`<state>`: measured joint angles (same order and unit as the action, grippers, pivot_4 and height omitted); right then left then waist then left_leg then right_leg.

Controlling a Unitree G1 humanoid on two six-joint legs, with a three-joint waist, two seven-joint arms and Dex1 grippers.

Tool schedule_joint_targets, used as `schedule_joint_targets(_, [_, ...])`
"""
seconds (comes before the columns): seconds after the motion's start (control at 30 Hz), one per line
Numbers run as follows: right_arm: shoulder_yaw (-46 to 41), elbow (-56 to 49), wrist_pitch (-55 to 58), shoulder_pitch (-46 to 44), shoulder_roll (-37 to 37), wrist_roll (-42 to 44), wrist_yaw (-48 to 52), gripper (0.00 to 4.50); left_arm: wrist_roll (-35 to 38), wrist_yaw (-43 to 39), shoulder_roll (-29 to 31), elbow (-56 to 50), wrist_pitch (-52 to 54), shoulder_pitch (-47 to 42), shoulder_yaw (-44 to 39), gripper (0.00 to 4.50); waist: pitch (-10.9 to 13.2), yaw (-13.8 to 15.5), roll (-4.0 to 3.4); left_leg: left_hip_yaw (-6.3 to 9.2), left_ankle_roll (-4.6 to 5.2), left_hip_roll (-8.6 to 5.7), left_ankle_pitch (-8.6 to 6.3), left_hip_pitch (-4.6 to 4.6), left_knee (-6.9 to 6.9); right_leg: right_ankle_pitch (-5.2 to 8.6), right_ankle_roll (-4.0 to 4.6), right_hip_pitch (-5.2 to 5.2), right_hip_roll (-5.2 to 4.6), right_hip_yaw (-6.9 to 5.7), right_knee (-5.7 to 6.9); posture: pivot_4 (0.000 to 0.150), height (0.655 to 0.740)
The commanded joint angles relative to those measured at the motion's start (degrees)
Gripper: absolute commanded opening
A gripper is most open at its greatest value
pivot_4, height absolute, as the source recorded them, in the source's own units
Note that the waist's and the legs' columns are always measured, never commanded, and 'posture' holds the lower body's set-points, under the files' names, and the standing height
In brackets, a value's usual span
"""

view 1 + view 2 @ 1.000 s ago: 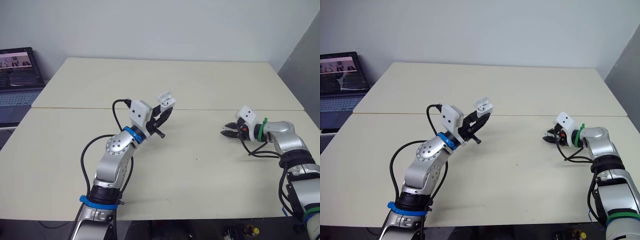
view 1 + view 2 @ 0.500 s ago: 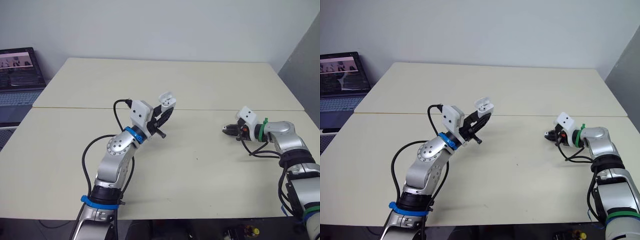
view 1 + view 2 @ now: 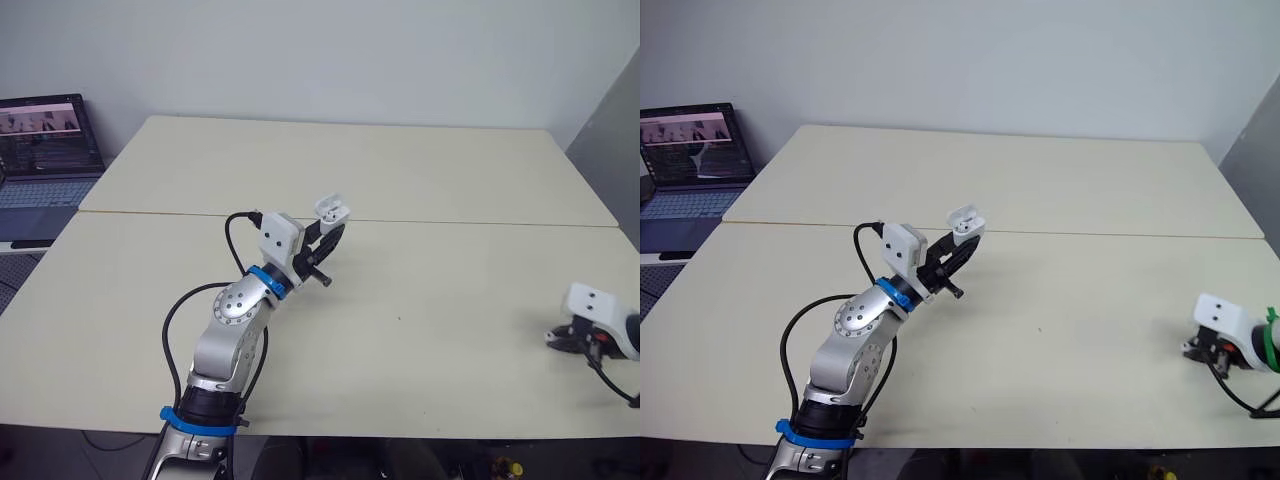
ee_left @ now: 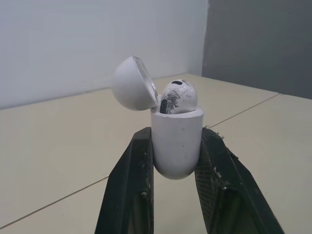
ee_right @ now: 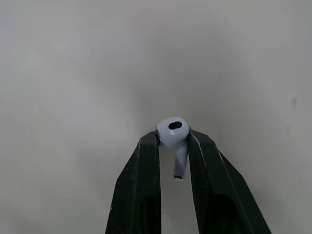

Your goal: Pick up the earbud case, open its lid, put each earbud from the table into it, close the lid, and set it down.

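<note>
Left hand (image 3: pixel 330 236): closed on earbud case (image 4: pixel 176 146), held above bench (image 3: pixel 430 180), lid (image 4: pixel 130 84) hinged open, one earbud (image 4: pixel 178 96) seated. Right hand (image 3: pixel 556 337): well apart, pinching second earbud (image 5: pixel 172 132). Step: loading the second earbud. Next, likely: right fingers let go of the earbud near the table, then close again there.

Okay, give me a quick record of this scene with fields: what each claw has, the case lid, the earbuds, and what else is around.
left claw: shut on the earbud case, held above the table
lid: open, tipped back
seated earbud: in the case, head showing above the rim
right claw: shut on the loose earbud, gripped at the head, stem between the fingers
laptop: open, off the table's far corner on the robot's left
</note>
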<state>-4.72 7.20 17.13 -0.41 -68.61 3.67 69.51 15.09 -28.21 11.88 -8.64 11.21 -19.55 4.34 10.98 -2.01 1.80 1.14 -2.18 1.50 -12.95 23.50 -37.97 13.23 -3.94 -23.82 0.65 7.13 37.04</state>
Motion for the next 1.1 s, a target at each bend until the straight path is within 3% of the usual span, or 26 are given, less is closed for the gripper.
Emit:
schedule_joint_targets(0.03, [0.00,1.11,1.22,1.51,-1.41,-1.56,-0.65,0.42,0.10,0.13,-0.28,-1.88,-0.44,-0.67,0.04,0.75,0.03,-0.14,0.05,-0.03,0.00,0.00,0.00,-0.20,0.00,0.01,0.01,0.19,0.00,0.03,-0.02,0.150,0.7400])
schedule_joint_targets(0.13, [0.30,1.13,2.45,1.78,-1.28,-1.10,-0.60,0.42,0.18,0.05,-0.17,-1.94,-0.26,-0.72,-0.06,0.75,0.06,-0.54,0.10,-0.12,-0.01,0.00,-0.01,-0.55,0.02,0.04,0.02,0.54,-0.02,0.10,-0.13,0.150,0.7400])
schedule_joint_targets(0.17, [0.45,0.97,3.05,1.94,-1.18,-0.88,-0.45,1.16,0.20,0.00,-0.07,-1.96,-0.20,-0.67,-0.10,0.75,0.06,-0.55,0.13,-0.12,-0.01,-0.01,-0.01,-0.54,0.02,0.04,0.02,0.54,-0.03,0.11,-0.15,0.150,0.7400])
schedule_joint_targets(0.23, [0.76,0.90,3.40,1.95,-1.00,-0.92,-0.51,1.75,0.25,-0.03,0.06,-2.14,-0.02,-0.55,-0.14,0.75,0.05,-0.53,0.15,-0.12,-0.02,-0.01,-0.01,-0.53,0.04,0.04,0.02,0.55,-0.04,0.11,-0.16,0.150,0.7400])
schedule_joint_targets(0.73, [3.89,0.90,-10.68,0.48,-1.18,-4.42,0.74,1.75,0.07,0.72,-0.01,-3.26,0.80,0.07,-0.12,0.75,0.05,-1.10,0.33,-0.09,-0.03,0.05,-0.03,-0.57,0.09,0.08,0.05,0.56,0.02,0.09,-0.13,0.150,0.7400])
schedule_joint_targets(1.1, [6.26,4.37,-14.77,-3.14,-0.35,-7.24,1.36,1.75,0.02,1.53,-0.20,-3.55,0.74,0.21,0.08,0.75,0.05,-1.25,0.37,-0.09,-0.03,0.08,-0.03,-0.58,0.10,0.08,0.05,0.55,0.05,0.09,-0.11,0.150,0.7400])
